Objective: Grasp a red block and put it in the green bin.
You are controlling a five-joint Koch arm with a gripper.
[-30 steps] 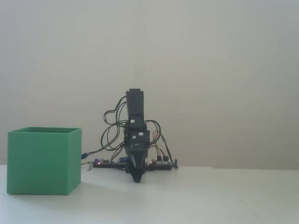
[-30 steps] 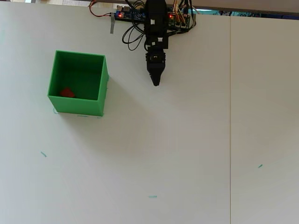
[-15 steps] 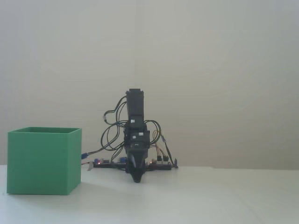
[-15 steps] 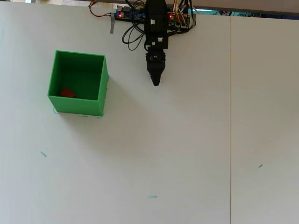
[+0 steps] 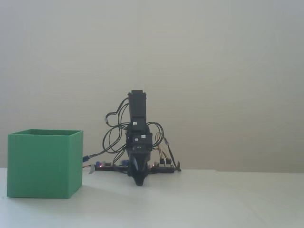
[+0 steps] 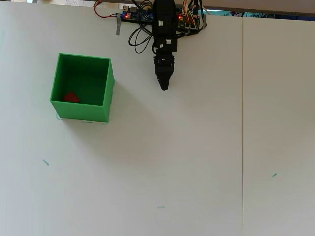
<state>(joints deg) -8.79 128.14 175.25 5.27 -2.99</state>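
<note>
The red block already lies inside the green bin, so the job looks done. The end effector hangs empty, pressed together, over the tabletop.

Black arm, looping dark cables

Red block lies tilted inside upright green bin, near lower-left corner overhead.

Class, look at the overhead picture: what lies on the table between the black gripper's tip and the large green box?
Nothing: the overhead view shows only bare white table between the black gripper and the large green box.
</note>
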